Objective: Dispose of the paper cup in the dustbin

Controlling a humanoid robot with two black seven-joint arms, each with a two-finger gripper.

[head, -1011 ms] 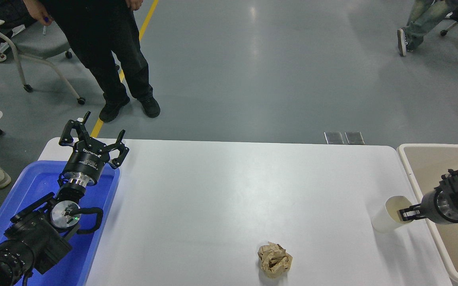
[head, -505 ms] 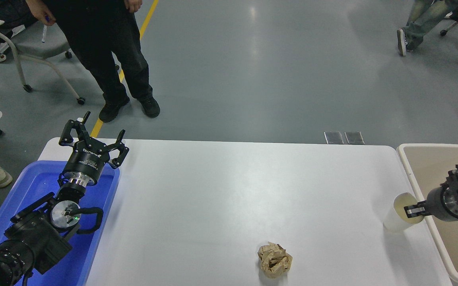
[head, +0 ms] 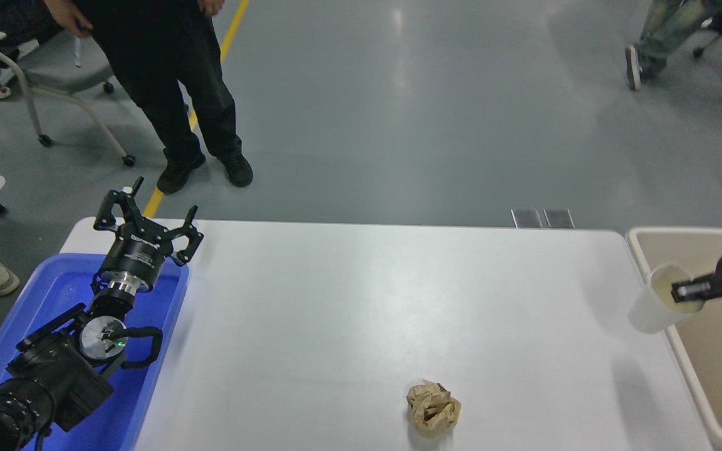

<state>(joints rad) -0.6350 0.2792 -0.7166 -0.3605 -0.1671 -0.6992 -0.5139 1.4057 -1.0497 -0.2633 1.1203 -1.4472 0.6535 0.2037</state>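
Note:
The white paper cup (head: 654,302) hangs tilted in the air at the table's right edge, its cream inside facing right. My right gripper (head: 687,292) comes in from the right edge and is shut on the cup's rim. The cup is above the left rim of the beige dustbin (head: 646,258), which stands off the table's right end. My left gripper (head: 148,220) is open and empty, parked over the far end of the blue tray at the lower left.
A crumpled brown paper ball (head: 433,408) lies near the table's front edge. The blue tray (head: 54,288) sits at the left end. A person in black (head: 167,75) stands beyond the far left corner; another person's legs (head: 652,37) show at the top right.
My right gripper has lifted the cup off the table and carried it up and to the right, over the dustbin's left rim. The left arm has not moved.

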